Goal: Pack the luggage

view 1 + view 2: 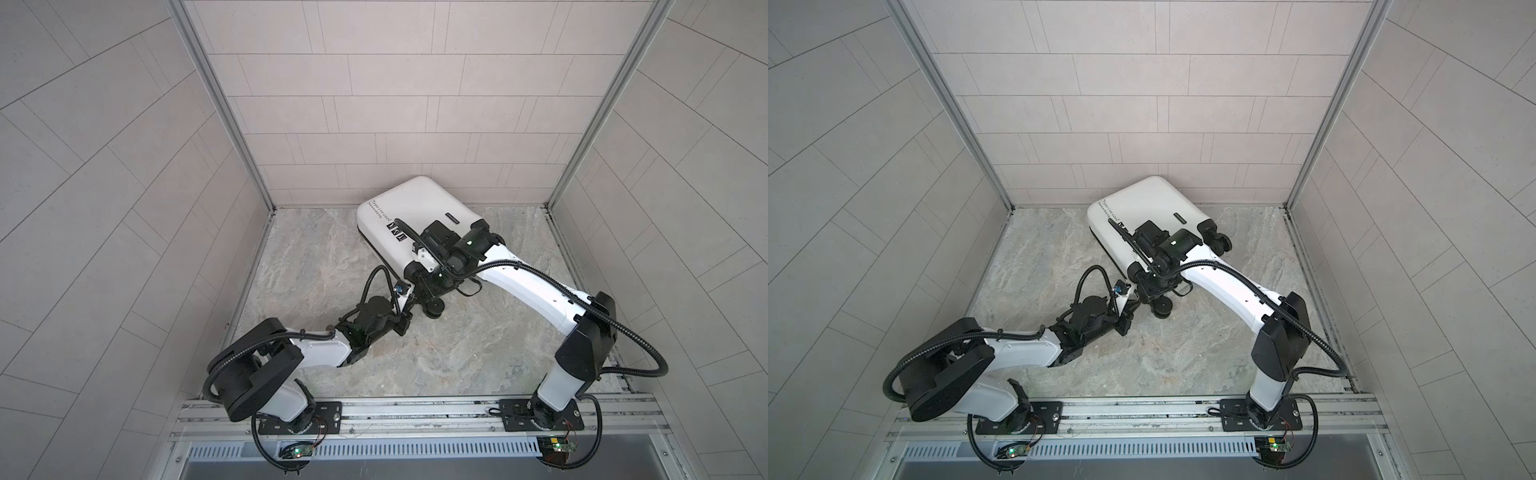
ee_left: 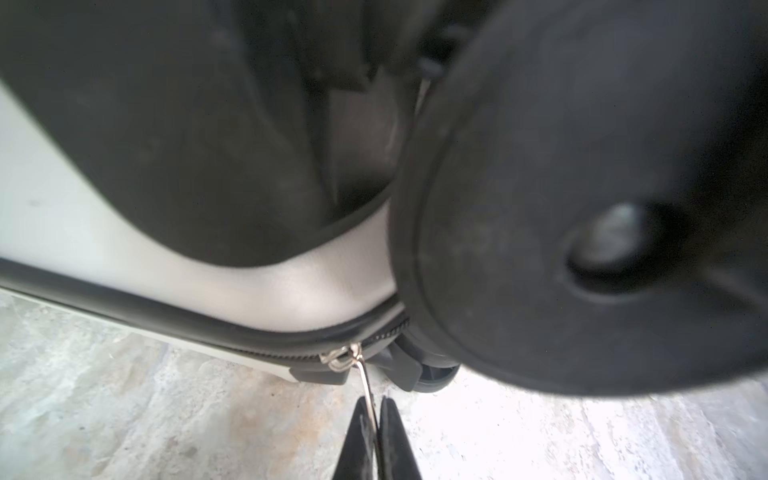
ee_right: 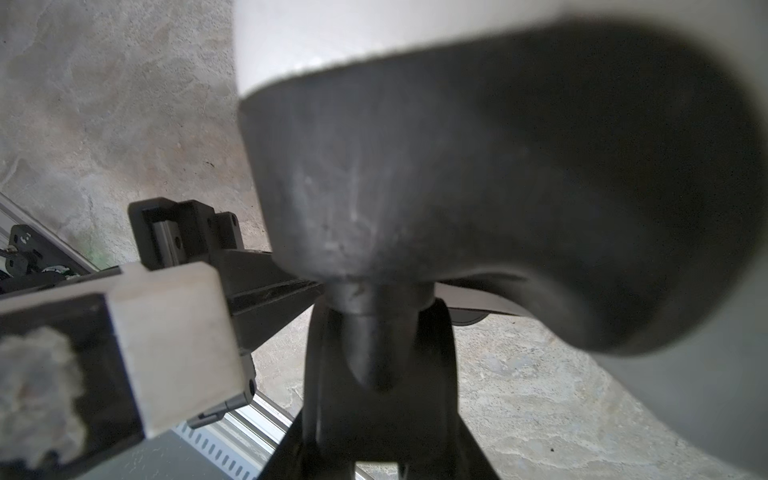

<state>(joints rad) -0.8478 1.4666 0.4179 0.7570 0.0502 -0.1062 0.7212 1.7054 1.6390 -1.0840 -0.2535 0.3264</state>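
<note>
Bolted to the aluminium rail (image 1: 415,411) along the near edge, two white-and-black arms reach inward over the grey, marbled stone-look tabletop (image 1: 316,257). The left arm (image 1: 320,353) lies low, forearm stretched toward the middle. The left gripper (image 2: 377,405) has its slim black jaws pressed together on the thin silver zipper pull (image 2: 365,380), which leads from the slider on the black coil zipper (image 2: 270,357) at the suitcase's near corner.

The right arm (image 1: 536,291) rises from the near right corner, bends at a raised elbow and slopes down toward the middle. Its wrist is folded so the right gripper (image 3: 376,328) points back toward the near edge. The jaws, partly apart, sit on either side of the wide wheel body of the matte black caster (image 1: 432,309) below a moulded black corner housing.

In both top views the suitcase (image 1: 411,208) (image 1: 1142,203), a smooth, round-cornered white hard shell with black print and three square icons, lies on its broad side in the far middle, close to the back edge. Its long axis runs diagonally: wheeled end toward the near right, opposite end toward the pale tile-patterned back wall (image 1: 395,104).
</note>
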